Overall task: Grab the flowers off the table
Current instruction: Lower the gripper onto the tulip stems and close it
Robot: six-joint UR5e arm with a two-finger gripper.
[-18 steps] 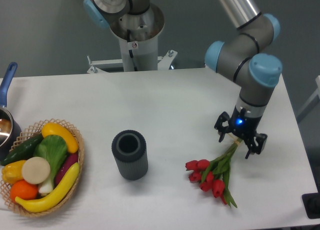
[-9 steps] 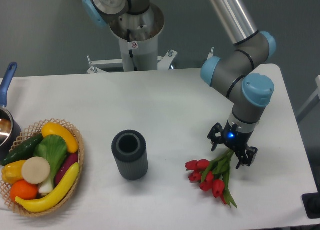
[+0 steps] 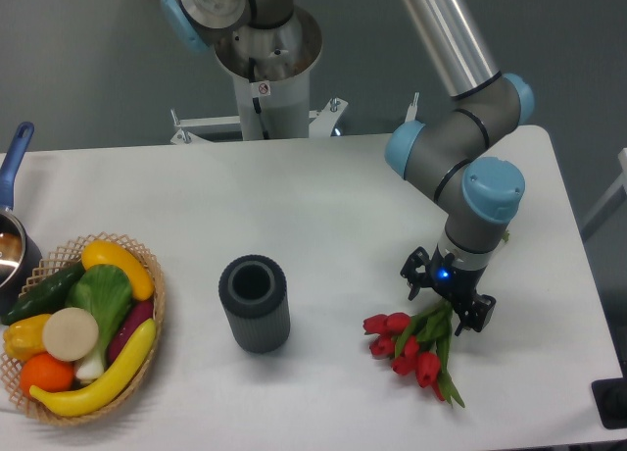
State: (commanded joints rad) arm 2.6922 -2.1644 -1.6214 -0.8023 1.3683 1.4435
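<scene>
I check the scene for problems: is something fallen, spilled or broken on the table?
Only the flowers lie flat on the table, under the gripper. The dark cylinder stands upright, and the basket keeps its produce inside.

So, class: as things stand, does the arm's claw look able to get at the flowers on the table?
Probably yes. The claw hangs open right over the stem end of the flowers, fingers on either side, with nothing between them. The grey cup stands well off to the side.
</scene>
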